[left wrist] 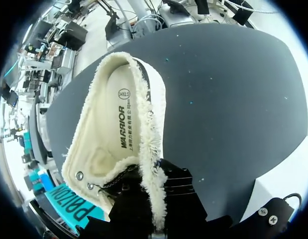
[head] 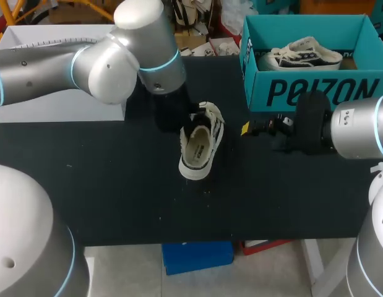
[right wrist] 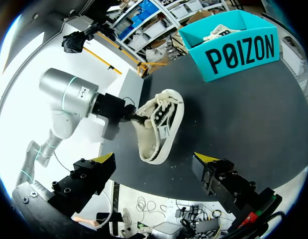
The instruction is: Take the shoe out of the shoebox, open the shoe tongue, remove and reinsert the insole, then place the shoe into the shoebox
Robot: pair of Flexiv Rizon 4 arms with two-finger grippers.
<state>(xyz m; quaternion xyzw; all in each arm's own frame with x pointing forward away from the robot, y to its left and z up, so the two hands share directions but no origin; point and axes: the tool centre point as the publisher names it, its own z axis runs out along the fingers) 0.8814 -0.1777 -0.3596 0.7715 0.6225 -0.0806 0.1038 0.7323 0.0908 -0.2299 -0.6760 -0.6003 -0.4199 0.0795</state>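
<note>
Step in hand: the left gripper has just taken hold of the shoe and is moving with it. The shoe [head: 202, 141] is out of the shoebox [head: 315, 93] and is held with its mouth open.
Shoe: it is upright over the black counter [head: 117, 185] near the middle, held by the left gripper. It is well apart from the shoebox at the far right.
Shoebox: teal and open-topped, with a second shoe [head: 301, 54] inside.
Left gripper [left wrist: 153, 196]: clenched on the shoe's fleecy edge [left wrist: 149, 149] close to the eyelets, with a dark finger on each side of it. Whether that edge is tongue or collar I cannot tell.
Insole [left wrist: 119, 124]: it lies flat inside the shoe with its printed face up and in full sight through the opening.
Right gripper [right wrist: 154, 160]: released, with its yellow tips spread wide. It hangs near the shoe on the shoebox side, touching nothing.
Progress: the shoe is taken out and opened. Whether the insole has been out and back I cannot tell.
Next move: if the insole is not yet pulled, the right gripper must enter the mouth and pinch the insole's heel end. It should draw it out along the shoe's length while the left gripper holds the mouth open.
Care: the fleece crowds the opening, so a finger could catch lining instead of insole.
</note>
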